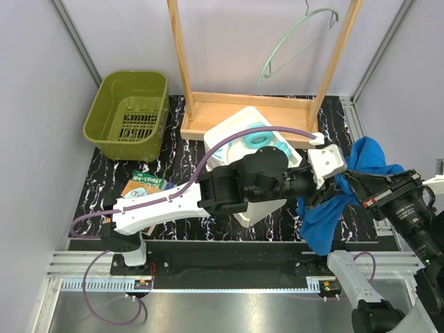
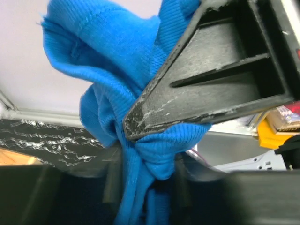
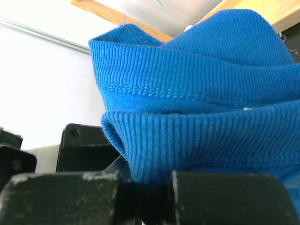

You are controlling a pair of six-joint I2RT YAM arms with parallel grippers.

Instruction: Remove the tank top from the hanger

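The royal-blue tank top (image 1: 362, 161) is off the hanger and bunched in the air at the right of the table, with a tail hanging down (image 1: 320, 225). The pale mint hanger (image 1: 298, 41) hangs bare and tilted from the top bar of the wooden rack. My left gripper (image 1: 327, 191) reaches across from the left and is shut on a fold of the top (image 2: 140, 159). My right gripper (image 1: 352, 184) faces it closely and is shut on another ribbed fold (image 3: 187, 140). One right finger (image 2: 211, 89) fills the left wrist view.
The wooden rack frame (image 1: 250, 107) stands at the back middle. An olive basket (image 1: 128, 114) is at the back left. A white box (image 1: 236, 128) with turquoise headphones (image 1: 260, 137) lies under the left arm. Books (image 1: 142, 187) lie at the left.
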